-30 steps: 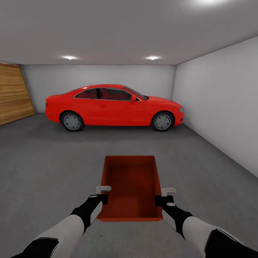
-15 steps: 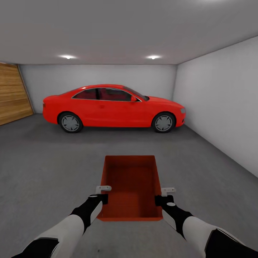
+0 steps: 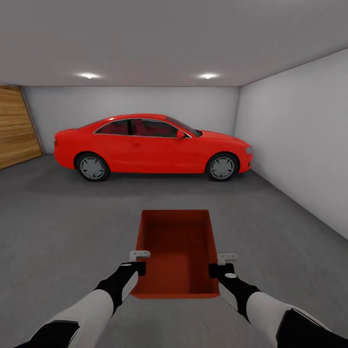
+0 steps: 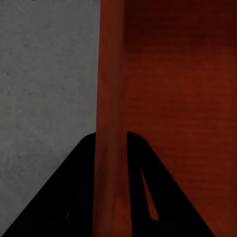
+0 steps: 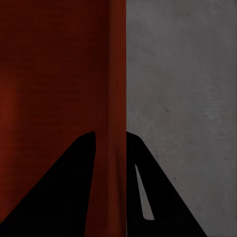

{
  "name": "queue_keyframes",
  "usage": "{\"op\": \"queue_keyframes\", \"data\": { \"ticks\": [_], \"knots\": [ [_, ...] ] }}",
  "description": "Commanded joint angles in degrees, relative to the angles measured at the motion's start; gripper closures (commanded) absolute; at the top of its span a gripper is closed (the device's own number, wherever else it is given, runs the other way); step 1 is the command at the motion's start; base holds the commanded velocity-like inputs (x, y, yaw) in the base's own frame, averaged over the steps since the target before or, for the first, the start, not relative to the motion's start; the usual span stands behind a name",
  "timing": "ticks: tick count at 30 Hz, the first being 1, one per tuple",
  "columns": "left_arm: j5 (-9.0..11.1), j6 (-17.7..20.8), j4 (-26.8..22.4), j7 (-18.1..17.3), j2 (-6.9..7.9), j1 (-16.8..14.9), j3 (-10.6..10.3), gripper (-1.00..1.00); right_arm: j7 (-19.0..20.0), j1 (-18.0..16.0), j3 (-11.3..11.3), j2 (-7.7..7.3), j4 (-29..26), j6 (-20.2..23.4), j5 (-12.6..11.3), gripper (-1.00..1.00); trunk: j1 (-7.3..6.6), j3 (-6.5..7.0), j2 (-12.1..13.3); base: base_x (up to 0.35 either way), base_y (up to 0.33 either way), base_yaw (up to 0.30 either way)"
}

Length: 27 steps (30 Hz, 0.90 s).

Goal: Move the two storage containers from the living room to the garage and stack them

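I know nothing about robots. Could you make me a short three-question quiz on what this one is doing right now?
1. True or false: the storage container rests on the floor.
2. Which part of the container does each gripper pinch? A) a long side wall B) the base C) the far end wall
3. Fill in: beyond the container stands a red ____, side-on.

Key:
1. False; it is held up between the left gripper and the right gripper, above the grey concrete.
2. A; in each wrist view a thin orange wall runs between the black fingers.
3. car.
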Motion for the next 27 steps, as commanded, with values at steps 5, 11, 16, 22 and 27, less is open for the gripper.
{"op": "queue_keyframes", "data": {
  "ticks": [5,11,16,22,27],
  "knots": [
    [-0.95,0.44,-0.21,0.44,2.08,-0.03,-0.52,1.0,-0.3,-0.06,-0.11,-0.29,2.46,-0.26,-0.83,1.0,0.06,-0.11,-0.1,0.321,0.0,0.0],
    [-0.95,0.44,-0.14,0.44,2.08,-0.03,-0.52,1.0,-0.3,-0.06,-0.11,-0.29,2.46,-0.26,-0.82,1.0,0.06,-0.11,-0.1,0.321,0.0,0.0],
    [-0.95,0.44,-0.12,0.44,2.08,-0.03,-0.51,1.0,-0.3,-0.06,-0.11,-0.29,2.46,-0.26,-0.83,1.0,0.06,-0.11,-0.1,0.321,0.0,0.0],
    [-0.95,0.44,-0.12,0.44,2.08,-0.03,-0.52,1.0,-0.3,-0.06,-0.11,-0.29,2.46,-0.26,-0.83,1.0,0.06,-0.11,-0.1,0.321,0.0,0.0],
    [-0.95,0.44,-0.12,0.44,2.08,-0.03,-0.52,1.0,-0.3,-0.06,-0.11,-0.29,2.46,-0.26,-0.81,1.0,0.06,-0.11,-0.1,0.321,0.0,0.0]
  ]
}}
